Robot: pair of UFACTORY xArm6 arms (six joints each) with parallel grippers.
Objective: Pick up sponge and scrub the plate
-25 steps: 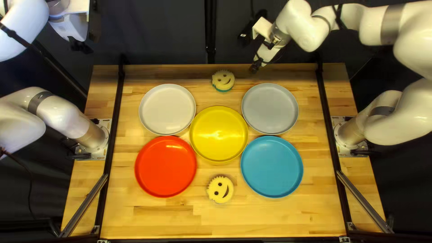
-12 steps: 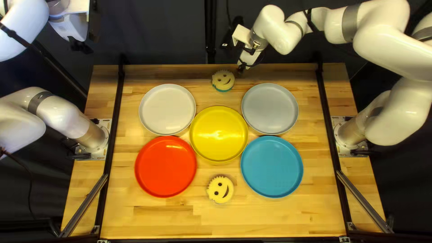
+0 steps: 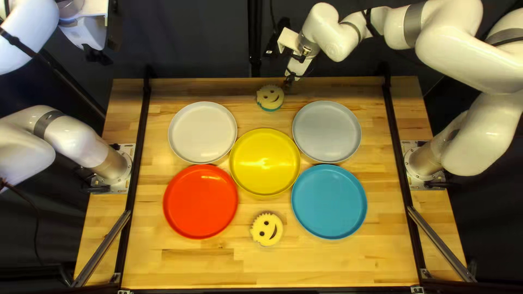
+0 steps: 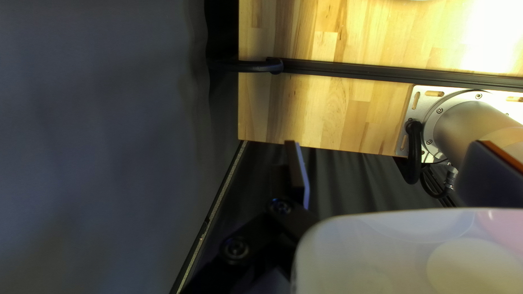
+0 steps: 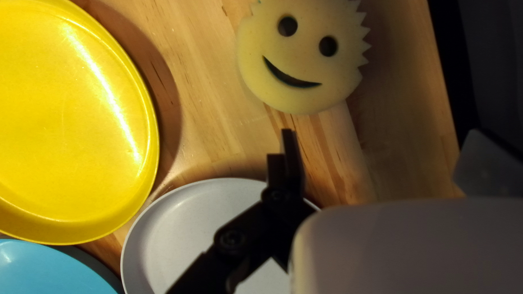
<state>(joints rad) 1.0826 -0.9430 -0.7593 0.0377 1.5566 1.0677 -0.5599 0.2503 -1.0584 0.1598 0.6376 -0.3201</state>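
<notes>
The right gripper is hovering near the desk's far edge, upper middle of the top left view, with its tips just beside a round yellow smiley sponge with a teal underside. In the right wrist view, that sponge is sitting just ahead of the nearer fingertip, apart from it; the fingers are standing spread, pinching nothing. Bare wood is running around the sponge, with a strip lying between it and the desk's far edge. A round grey plate is lying partly under the gripper's links, and a round glossy yellow plate is lying off to their side, leaving a wooden gap between the sponge and both rims. In the top left view, a round white plate, a round red plate and a round blue plate are also crowding close about the yellow one; which rims are touching cannot be told. A second round yellow smiley sponge is lying at lower centre, near the yellow plate, with a wide stretch of bare wood extending toward the near edge. Black rails are bordering this working area at left and right. The left gripper is hanging at upper left, beyond the desk's corner and before the dark curtain, its fingers spread and holding nothing.
</notes>
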